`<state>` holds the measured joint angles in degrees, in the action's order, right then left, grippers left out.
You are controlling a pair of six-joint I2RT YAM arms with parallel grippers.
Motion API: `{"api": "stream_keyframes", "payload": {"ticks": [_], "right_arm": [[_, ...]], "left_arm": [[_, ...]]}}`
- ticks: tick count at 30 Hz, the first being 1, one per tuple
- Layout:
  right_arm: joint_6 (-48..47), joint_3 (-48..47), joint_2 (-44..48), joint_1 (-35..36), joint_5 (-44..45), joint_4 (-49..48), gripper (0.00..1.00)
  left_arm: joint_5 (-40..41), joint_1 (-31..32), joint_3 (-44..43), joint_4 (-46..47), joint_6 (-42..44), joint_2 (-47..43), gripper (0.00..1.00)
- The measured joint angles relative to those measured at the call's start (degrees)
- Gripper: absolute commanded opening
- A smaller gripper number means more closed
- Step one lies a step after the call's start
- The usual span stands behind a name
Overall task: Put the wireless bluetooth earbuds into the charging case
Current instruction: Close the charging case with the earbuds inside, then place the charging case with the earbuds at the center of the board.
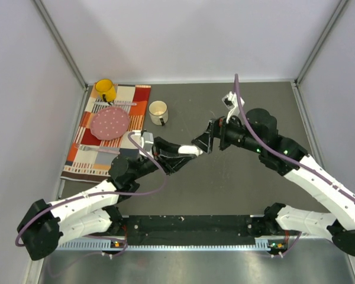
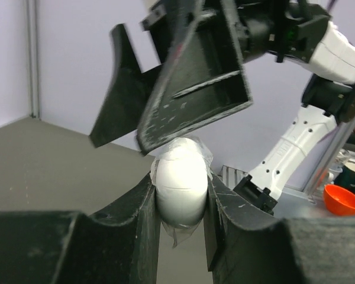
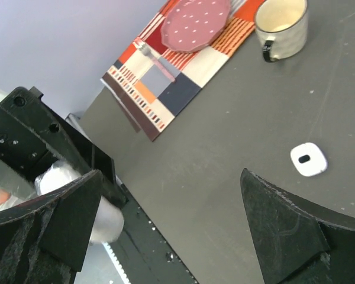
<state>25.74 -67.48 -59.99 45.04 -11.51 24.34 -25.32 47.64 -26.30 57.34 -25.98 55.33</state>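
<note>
Arms meet mid-desk (image 1: 225,189). Left end effector (image 1: 188,152) is clamped on a small white object (image 1: 194,151), with the right end effector (image 1: 203,142) just beside it, tip to tip. Far-left corner: patchwork placemat (image 1: 86,155) carrying a pink dotted plate (image 1: 110,122) and a yellow mug (image 1: 105,90). White mug (image 1: 158,112) sits just off the mat's right edge.

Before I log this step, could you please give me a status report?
Left gripper shut on white case. Right gripper open, close at its top. Earbuds not in sight; small white piece lies on table. No obstruction seen.
</note>
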Motion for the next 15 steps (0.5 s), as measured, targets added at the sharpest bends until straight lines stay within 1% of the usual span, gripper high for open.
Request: {"api": "stream_keyframes", "payload": {"ticks": [4, 7, 12, 15], "right_arm": [[-0.76, 2.89, 3.80, 0.11, 5.29, -0.46, 0.99], [-1.55, 4.15, 6.08, 0.20, 9.66, 1.11, 0.99], [-0.98, 4.20, 6.34, 0.46, 13.75, 2.14, 0.99], [1.27, 4.66, 6.54, 0.61, 18.01, 2.01, 0.99]], "left_arm": [[4.28, -0.28, 1.01, -1.09, -1.33, 0.00, 0.00], [7.67, -0.92, 1.03, -1.20, -2.69, 0.07, 0.00], [10.58, -1.42, 1.03, -1.46, -4.26, 0.15, 0.00], [12.02, -1.42, 0.87, -4.55, -5.46, 0.37, 0.00]]}}
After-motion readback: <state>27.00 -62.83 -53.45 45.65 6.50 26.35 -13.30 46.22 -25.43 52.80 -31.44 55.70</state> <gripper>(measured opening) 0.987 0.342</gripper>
